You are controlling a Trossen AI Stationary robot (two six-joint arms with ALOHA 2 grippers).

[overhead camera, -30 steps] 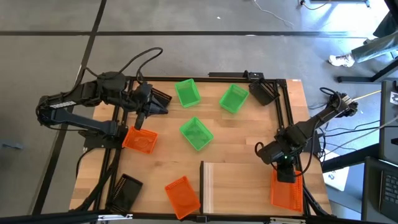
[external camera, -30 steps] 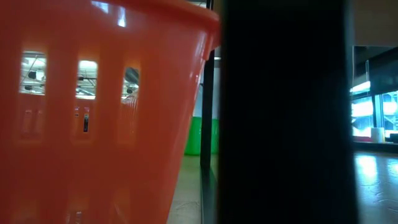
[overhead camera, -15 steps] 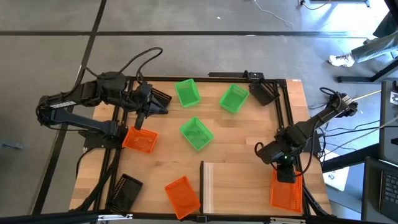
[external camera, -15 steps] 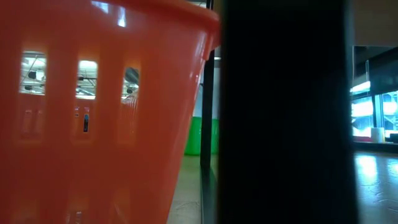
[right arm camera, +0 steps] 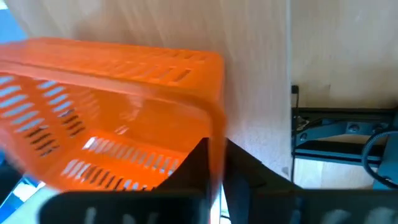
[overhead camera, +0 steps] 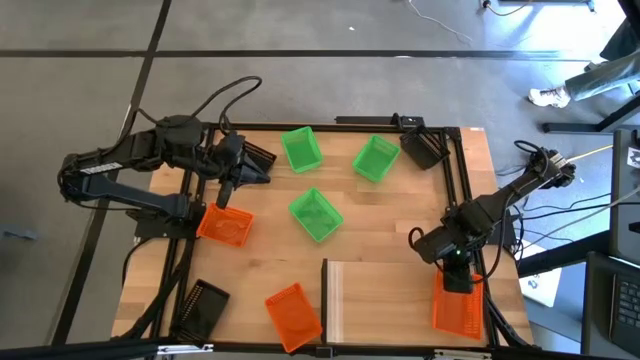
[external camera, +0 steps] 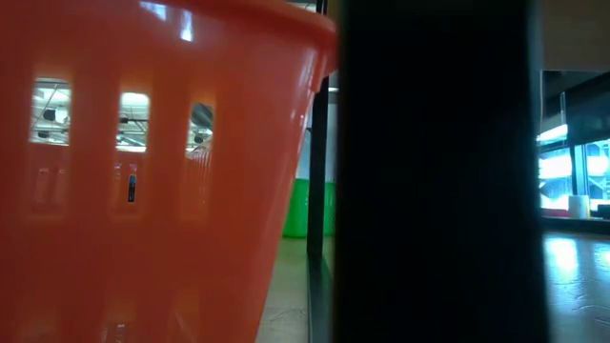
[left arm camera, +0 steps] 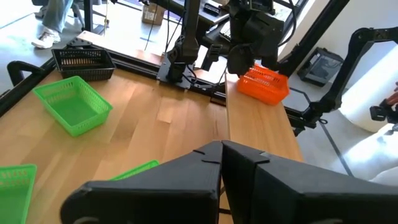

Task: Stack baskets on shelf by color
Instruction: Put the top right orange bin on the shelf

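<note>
My right gripper (overhead camera: 458, 278) is shut on an orange basket (overhead camera: 460, 308) at the right end of the pale shelf (overhead camera: 380, 300). The left wrist view shows the same basket (left arm camera: 264, 84) under that gripper. My left gripper (overhead camera: 230, 188) hangs shut and holds nothing, above the table's far left, just beyond another orange basket (overhead camera: 224, 224). A third orange basket (overhead camera: 293, 312) lies by the near edge and fills the low view (external camera: 143, 171). Three green baskets (overhead camera: 301, 148) (overhead camera: 375, 158) (overhead camera: 316, 214) stand on the tabletop. My right gripper takes the orange basket by the rim of its far end wall (right arm camera: 214, 146), near a corner, with one finger inside and one outside. The fingers (right arm camera: 249, 174) come from above, slanting toward the near edge. The basket is upright and seems to rest on the shelf.
Black baskets lie at the near left (overhead camera: 205, 305) and the far right corner (overhead camera: 425, 148). Black frame rails run along the table's sides (overhead camera: 465, 190). Bare wood lies between the green baskets and the shelf. A dark post (external camera: 429, 171) blocks the middle of the low view.
</note>
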